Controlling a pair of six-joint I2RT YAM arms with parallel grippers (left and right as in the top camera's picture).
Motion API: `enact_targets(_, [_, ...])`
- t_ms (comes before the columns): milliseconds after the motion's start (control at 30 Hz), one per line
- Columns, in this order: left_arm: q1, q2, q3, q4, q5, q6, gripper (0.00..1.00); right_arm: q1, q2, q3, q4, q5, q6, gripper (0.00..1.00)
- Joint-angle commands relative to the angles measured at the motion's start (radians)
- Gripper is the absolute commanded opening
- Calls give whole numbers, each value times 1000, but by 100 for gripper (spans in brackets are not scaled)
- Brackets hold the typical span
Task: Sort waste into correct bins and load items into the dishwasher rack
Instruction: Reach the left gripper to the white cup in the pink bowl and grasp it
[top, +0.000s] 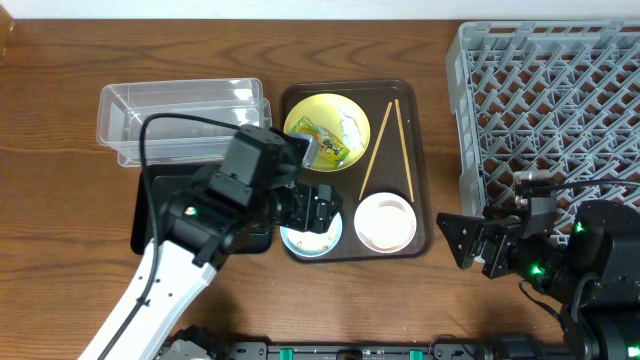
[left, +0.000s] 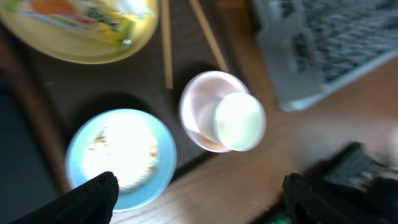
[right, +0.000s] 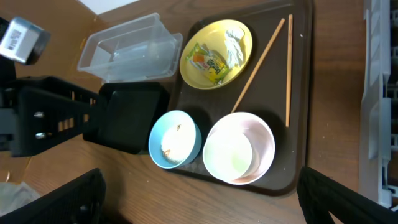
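Brown serving tray (top: 425, 150): round yellow plate (top: 303, 114) at 11 o'clock holding printed wrapper (right: 207, 62) and crumpled paper scrap (right: 234, 46); wooden chopsticks (top: 378, 150) at 1 o'clock; white bowl (top: 385, 221) at 5 — smooth, round. Light-blue bowl (left: 121, 158) with grains at 7 o'clock, left gripper (left: 199, 199) open well above it. Right gripper (right: 199, 202) open, near lattice rack (top: 545, 100) — clear tub (top: 180, 118) and black tray (right: 130, 115) at 9 o'clock.

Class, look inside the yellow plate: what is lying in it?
In the yellow plate lie a printed wrapper and a crumpled white paper scrap. Whatever is beneath them is covered.

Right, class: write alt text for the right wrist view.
A brown tray holds a yellow plate with a wrapper and paper scrap, a blue bowl, a white bowl and two chopsticks. A clear tub sits beyond.
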Motion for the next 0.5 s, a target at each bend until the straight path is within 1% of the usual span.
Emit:
enact_targets(0, [-38, 34, 14, 25, -150, -49, 87, -21, 16, 19, -6, 4, 21, 96])
enact_targets(100, [-51, 65, 14, 54, -224, -49, 87, -21, 23, 19, -2, 4, 22, 97])
enact_targets(167, [-51, 87, 14, 71, -240, -49, 87, -21, 28, 19, 2, 4, 22, 97])
enact_targets(333, [-72, 105, 15, 85, -99, -57, 84, -21, 39, 19, 3, 4, 21, 97])
enact_targets(467, [-143, 120, 15, 56, -102, -57, 82, -21, 39, 19, 6, 4, 21, 98])
